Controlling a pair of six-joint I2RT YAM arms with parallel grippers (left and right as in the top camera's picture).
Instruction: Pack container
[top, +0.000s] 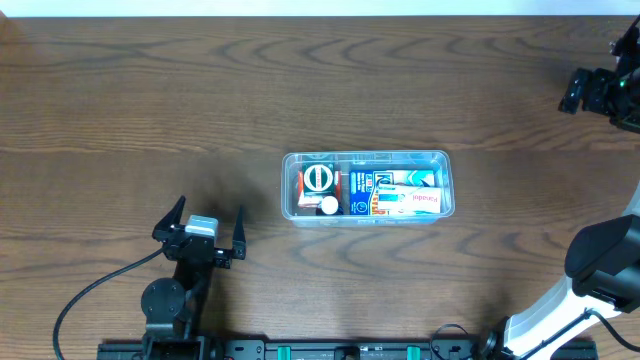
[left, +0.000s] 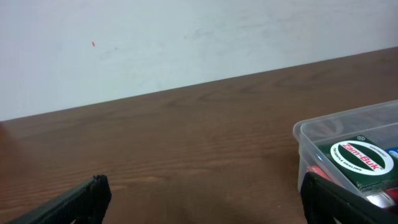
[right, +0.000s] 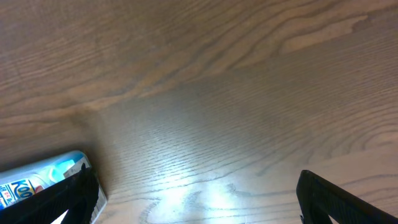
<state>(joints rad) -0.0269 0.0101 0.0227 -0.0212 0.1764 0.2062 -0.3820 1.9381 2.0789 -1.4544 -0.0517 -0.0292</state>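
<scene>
We see the container (top: 366, 185) mid-frame on the table (top: 130, 90), filled with small boxes (top: 400, 195). Our left claw (top: 207, 225), lower left, and right claw (right: 196, 199), upper right overhead, hang spread and empty, well clear, likely because packing is done.

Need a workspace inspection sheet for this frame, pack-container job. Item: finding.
Surface: brown wood-grain table.
Job's things: clear container mid-table, holding a Zam-Buk box, a blue box and a Panadol box.
Clutter: nothing seen.
Grippers: left gripper open, empty, left of the container and apart from it; right gripper open, empty, over table at far right.
Cables: black cable looping by the left arm's base.
Surroundings: white wall behind the table.
</scene>
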